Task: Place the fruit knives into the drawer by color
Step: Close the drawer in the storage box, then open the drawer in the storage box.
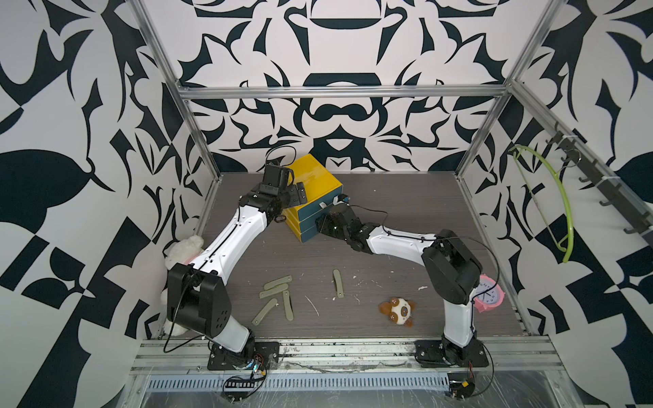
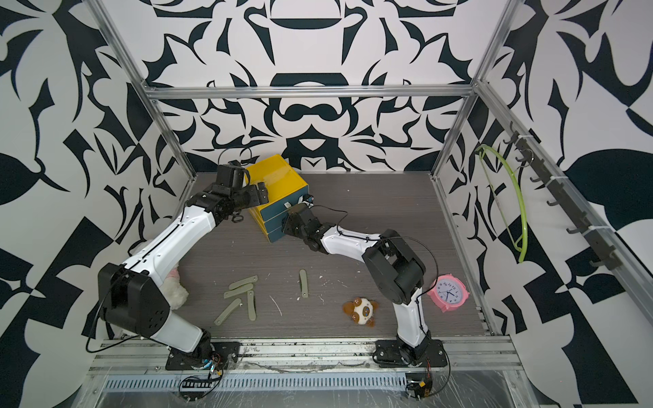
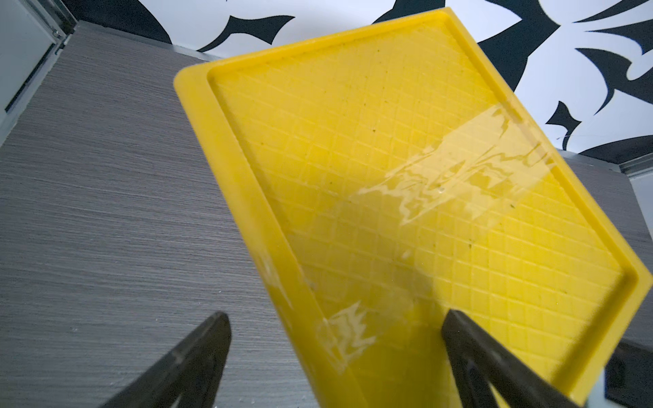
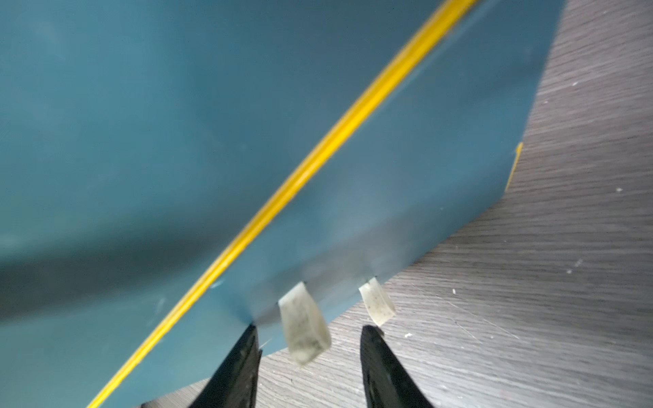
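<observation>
**Five green knives on the counter, both tools at the cabinet**

At the far left a white plush [image 1: 183, 249] lies against the wall behind the left arm. The left tool [image 3: 335, 318] hovers over the near corner of the drawer cabinet's [image 1: 318, 178] yellow top with its jaws spread wide and nothing between them.

Toward the front of the counter [image 1: 406, 197] lie the fruit knives [image 1: 274, 292], all olive green. Four are clustered loosely together and a fifth [image 1: 338, 283] lies apart to their right, well clear of the cabinet. The cabinet stands near the back, turned at an angle, and its three teal drawer fronts [image 1: 306, 216] look closed in both top views.

The right tool [image 4: 311, 330] is pressed up to those fronts with its jaws partly apart. A pale pull tab [image 4: 304, 323] sits in the gap, and neither jaw pinches it.

Further right a brown-and-white plush toy [image 1: 397, 311] lies on the counter, then a pink clock [image 2: 448, 291], and a green hanger [image 1: 562, 197] hangs on the side wall.
</observation>
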Controlling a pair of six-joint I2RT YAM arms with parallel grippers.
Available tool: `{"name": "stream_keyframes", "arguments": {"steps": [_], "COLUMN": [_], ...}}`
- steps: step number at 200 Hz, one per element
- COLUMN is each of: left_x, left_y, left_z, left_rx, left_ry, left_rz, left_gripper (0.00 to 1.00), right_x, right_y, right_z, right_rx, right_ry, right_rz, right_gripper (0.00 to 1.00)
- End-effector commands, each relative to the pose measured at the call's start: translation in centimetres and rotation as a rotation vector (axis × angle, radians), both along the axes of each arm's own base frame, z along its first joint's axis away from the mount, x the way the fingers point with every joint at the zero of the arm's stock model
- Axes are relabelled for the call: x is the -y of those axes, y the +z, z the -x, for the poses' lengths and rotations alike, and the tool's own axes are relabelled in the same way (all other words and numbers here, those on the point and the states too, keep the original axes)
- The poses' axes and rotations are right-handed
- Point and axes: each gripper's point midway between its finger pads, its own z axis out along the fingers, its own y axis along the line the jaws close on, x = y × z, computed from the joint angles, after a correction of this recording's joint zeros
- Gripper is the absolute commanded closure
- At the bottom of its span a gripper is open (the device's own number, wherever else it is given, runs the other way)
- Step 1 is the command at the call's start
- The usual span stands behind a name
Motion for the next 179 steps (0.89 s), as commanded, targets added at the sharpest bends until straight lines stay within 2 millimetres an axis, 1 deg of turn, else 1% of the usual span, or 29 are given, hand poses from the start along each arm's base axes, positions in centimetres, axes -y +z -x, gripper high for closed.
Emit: {"name": "stream_keyframes", "arguments": {"steps": [1,12,24,46,68,87,108,151,179], "left_x": [-1.1,-1.1,-1.1,-1.1,-1.0,-1.1,-1.1,-1.1,-1.1], "left_y": [-4.6,-4.5,-4.4,-4.2,-4.3,-4.3,-4.2,-4.6,-4.5], "left_z": [2.5,2.5,2.5,2.4,2.4,2.4,2.4,2.4,2.3], "left_rx": [-0.164,-0.159,-0.155,-0.15,-0.156,-0.157,-0.157,-0.163,-0.161], "left_ry": [-0.014,-0.013,-0.014,-0.012,-0.015,-0.014,-0.015,-0.017,-0.019], "left_rz": [-0.075,-0.073,-0.069,-0.063,-0.057,-0.056,-0.052,-0.05,-0.051], "left_gripper": [0.01,0.01,0.01,0.01,0.01,0.01,0.01,0.01,0.01], "right_x": [0.9,1.7,2.3,1.5,1.0,0.7,0.4,0.3,0.3], "right_y": [4.2,3.5,2.2,0.6,-0.9,-1.2,-0.9,-2.2,-2.4], "right_z": [0.8,1.5,2.1,2.1,1.0,0.2,-0.4,-1.1,-1.7], "right_rx": [0.072,0.049,0.014,-0.022,-0.057,-0.048,-0.03,-0.051,-0.05], "right_ry": [-0.015,-0.028,-0.043,-0.031,-0.047,-0.062,-0.062,-0.086,-0.097], "right_rz": [-0.101,-0.098,-0.098,-0.144,-0.221,-0.277,-0.29,-0.309,-0.326], "right_gripper": [0.52,0.52,0.52,0.53,0.53,0.53,0.53,0.55,0.58]}}
